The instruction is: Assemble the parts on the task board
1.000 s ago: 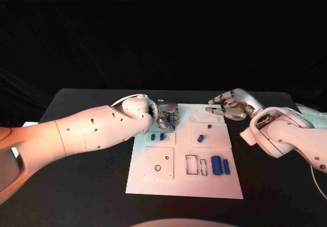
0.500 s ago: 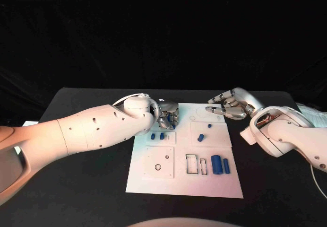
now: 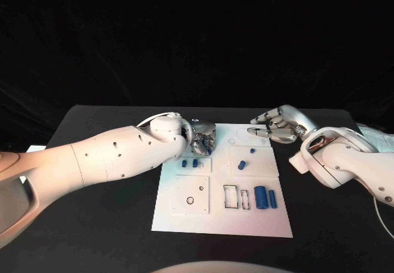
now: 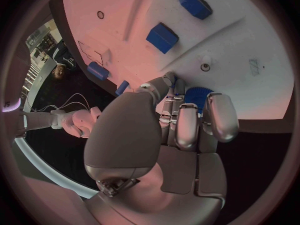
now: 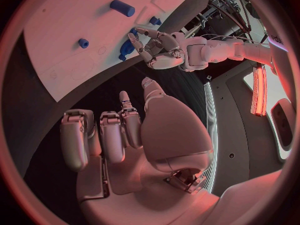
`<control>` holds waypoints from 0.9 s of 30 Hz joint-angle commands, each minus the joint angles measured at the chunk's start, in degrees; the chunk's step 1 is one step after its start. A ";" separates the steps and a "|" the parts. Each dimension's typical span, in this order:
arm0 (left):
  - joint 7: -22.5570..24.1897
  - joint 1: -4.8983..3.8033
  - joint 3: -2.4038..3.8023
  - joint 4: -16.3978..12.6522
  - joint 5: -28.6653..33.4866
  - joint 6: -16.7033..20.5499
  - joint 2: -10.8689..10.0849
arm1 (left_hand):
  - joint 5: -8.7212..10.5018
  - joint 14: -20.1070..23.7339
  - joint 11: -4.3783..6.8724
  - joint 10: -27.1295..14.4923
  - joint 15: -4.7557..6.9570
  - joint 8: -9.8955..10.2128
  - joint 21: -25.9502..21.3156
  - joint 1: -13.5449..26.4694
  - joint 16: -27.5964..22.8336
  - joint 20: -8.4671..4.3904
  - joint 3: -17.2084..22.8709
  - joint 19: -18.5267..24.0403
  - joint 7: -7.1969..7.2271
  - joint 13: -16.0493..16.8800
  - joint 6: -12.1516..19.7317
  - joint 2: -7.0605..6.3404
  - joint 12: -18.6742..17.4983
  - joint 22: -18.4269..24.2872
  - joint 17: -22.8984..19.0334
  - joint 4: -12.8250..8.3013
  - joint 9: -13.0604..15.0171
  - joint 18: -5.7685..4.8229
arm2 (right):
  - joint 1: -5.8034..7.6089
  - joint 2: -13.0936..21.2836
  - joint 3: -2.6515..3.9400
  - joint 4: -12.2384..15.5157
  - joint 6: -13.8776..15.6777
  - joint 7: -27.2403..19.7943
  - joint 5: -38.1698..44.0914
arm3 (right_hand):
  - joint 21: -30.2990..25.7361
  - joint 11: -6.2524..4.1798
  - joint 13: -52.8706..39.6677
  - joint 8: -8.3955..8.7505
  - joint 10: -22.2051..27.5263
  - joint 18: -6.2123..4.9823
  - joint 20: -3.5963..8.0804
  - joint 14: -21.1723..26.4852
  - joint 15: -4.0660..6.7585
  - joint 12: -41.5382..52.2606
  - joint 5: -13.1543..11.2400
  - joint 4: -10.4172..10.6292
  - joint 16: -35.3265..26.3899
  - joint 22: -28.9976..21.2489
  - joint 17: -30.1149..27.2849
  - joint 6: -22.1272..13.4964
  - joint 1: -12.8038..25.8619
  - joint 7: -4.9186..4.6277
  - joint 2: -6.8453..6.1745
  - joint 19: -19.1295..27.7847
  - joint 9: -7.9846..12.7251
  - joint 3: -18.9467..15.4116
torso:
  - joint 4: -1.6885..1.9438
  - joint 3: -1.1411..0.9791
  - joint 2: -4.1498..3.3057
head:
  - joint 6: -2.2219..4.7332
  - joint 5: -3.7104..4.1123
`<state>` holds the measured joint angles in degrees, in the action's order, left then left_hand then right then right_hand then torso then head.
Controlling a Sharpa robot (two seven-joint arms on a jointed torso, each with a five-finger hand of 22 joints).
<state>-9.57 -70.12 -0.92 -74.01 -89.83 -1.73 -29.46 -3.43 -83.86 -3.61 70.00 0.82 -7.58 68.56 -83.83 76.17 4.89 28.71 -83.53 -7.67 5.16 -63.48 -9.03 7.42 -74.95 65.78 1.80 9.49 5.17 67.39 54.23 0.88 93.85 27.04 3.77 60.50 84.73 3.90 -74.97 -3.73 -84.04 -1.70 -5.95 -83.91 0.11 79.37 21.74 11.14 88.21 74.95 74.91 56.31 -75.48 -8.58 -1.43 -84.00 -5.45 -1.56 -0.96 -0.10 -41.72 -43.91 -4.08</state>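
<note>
Head view: I see the white task board (image 3: 221, 224) lying in the middle of the black desk (image 3: 98, 227). My left hand (image 3: 202, 140) sits over the board's far left corner, its fingers (image 4: 220, 116) closed beside a blue ribbed part (image 4: 197, 96) (the left wrist view shows it behind the fingers, on the board). Two small blue parts (image 3: 189, 164) lie just beside that hand, another blue peg (image 3: 242, 166) near the board's centre, and two longer blue cylinders (image 3: 265, 198) stand side by side toward the near right. My right hand (image 3: 278, 126) hovers off the board's far right corner, its fingers curled inward on nothing.
</note>
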 commanded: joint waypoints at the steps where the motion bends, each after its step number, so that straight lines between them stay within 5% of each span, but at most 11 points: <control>1: -0.07 0.74 -0.34 -0.26 -0.25 1.21 -0.44 | 0.10 -2.02 -0.12 0.52 0.29 0.31 0.46 0.00 0.09 -0.25 0.54 -0.35 -0.09 -0.04 -0.53 0.46 -0.42 -1.09 -0.41 -0.07 -0.10 -0.69 | -0.03 -0.05 0.01 0.09 -0.71 -0.32 0.23 | -0.25 -0.28 -7.89 -0.26 -0.20 -0.64 0.33 -5.10 0.42 -0.12 0.32 0.01 -0.36 5.15 10.96 0.44 -0.41 0.02 0.20 -0.01 -0.05 -0.24 | -0.03 0.00 0.00 | 0.12 0.02; 7: 0.25 0.86 0.07 -2.49 3.02 5.26 -2.08 | 0.15 -1.92 -0.32 0.76 0.14 0.61 1.04 1.03 -0.10 -0.16 0.63 -0.51 -0.40 -0.12 -0.79 0.07 -1.01 -1.56 -1.08 -0.09 -0.28 -0.82 | -0.04 -0.04 0.01 0.05 -0.74 -0.33 0.23 | -0.25 -0.28 -7.89 -0.26 -0.20 -0.64 0.33 -5.10 0.42 -0.12 0.32 0.01 -0.36 5.15 10.96 0.44 -0.41 0.02 0.20 -0.01 -0.05 -0.24 | -0.02 0.01 0.02 | 0.20 0.13; 15: 0.27 0.84 1.76 -6.76 8.28 8.77 -5.64 | 0.14 -1.89 -0.37 0.76 0.10 0.76 1.37 1.32 -0.16 -0.13 0.72 -0.61 -0.43 -0.17 -0.81 0.02 -1.26 -1.80 -1.32 -0.10 -0.37 -0.89 | -0.04 0.00 0.01 -0.04 -0.75 -0.29 0.21 | -0.25 -0.28 -7.89 -0.26 -0.20 -0.64 0.33 -5.10 0.42 -0.12 0.32 0.01 -0.36 5.15 10.96 0.44 -0.41 0.02 0.20 -0.01 -0.05 -0.24 | 0.12 0.00 0.07 | 0.51 0.18; 27: -1.52 0.76 2.62 -11.25 10.80 7.42 -11.32 | 0.16 -1.85 -0.30 1.13 0.12 0.83 1.76 1.75 -0.23 -0.10 0.76 -0.73 -0.35 -0.16 -1.14 -0.12 -1.46 -2.11 -1.69 -0.15 -0.44 -0.95 | -0.21 -0.08 0.01 -0.22 -0.79 -0.29 0.16 | -0.25 -0.28 -7.89 -0.26 -0.20 -0.64 0.33 -5.10 0.42 -0.12 0.32 0.01 -0.36 5.15 10.96 0.44 -0.41 0.02 0.20 -0.01 -0.05 -0.24 | 0.04 0.02 -0.02 | 0.65 -0.08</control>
<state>-10.11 -69.30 1.64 -84.92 -81.07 6.03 -40.56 -3.43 -83.86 -3.97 70.86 0.82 -6.93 69.93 -82.44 76.17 4.69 29.17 -83.73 -7.98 4.99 -64.20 -9.20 6.16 -74.93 64.15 1.66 9.12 5.21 67.25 54.22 0.88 93.63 26.95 3.78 60.48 84.73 3.90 -74.97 -3.73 -84.04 -1.70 -5.95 -83.91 0.11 79.37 21.74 11.14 88.21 74.93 74.90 56.31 -75.48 -8.58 -1.43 -84.00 -5.43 -1.56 -0.83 -0.11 -41.67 -43.25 -4.04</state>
